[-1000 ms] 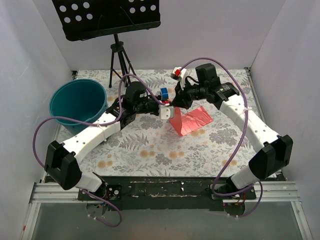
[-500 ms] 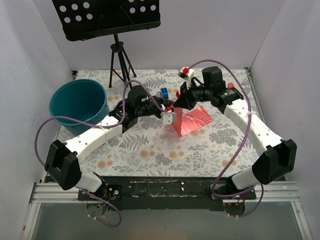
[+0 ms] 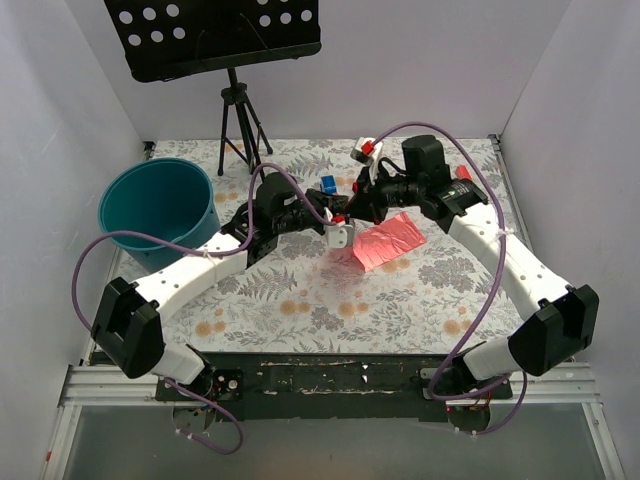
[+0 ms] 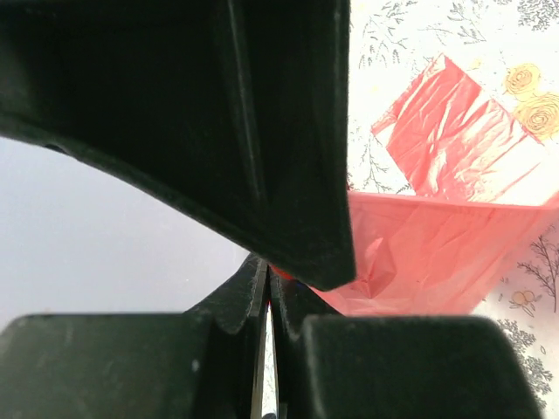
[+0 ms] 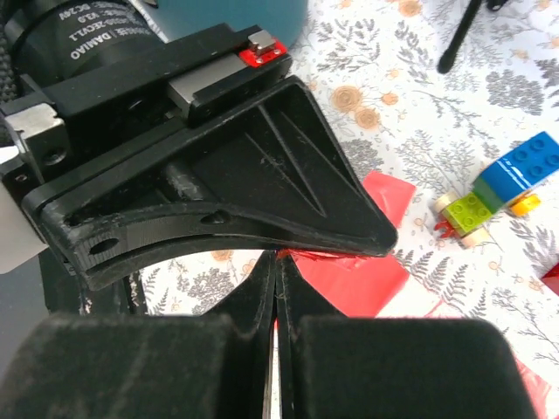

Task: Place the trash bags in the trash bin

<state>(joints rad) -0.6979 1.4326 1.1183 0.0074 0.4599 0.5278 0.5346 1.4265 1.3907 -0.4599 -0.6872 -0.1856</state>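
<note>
The trash bag (image 3: 388,241) is a thin pink-red film lying on the flowered table, right of centre, with its left edge lifted. My left gripper (image 3: 340,226) and right gripper (image 3: 350,210) meet at that edge, tip to tip, both shut on the film. In the left wrist view the shut left gripper (image 4: 267,278) pinches the trash bag (image 4: 437,253), which hangs just beyond it. In the right wrist view the shut right gripper (image 5: 276,258) holds the red trash bag (image 5: 371,284) under the left gripper's black body. The teal trash bin (image 3: 155,205) stands at the far left, apart from both.
A black tripod (image 3: 240,115) with a perforated music-stand plate (image 3: 215,30) stands at the back. Small toy bricks (image 3: 328,185) lie just behind the grippers, also the toy bricks (image 5: 498,188). White walls close in left, right and back.
The left gripper has stayed about where it was, beside the right gripper. The bag's left edge has stayed at about the same height.
</note>
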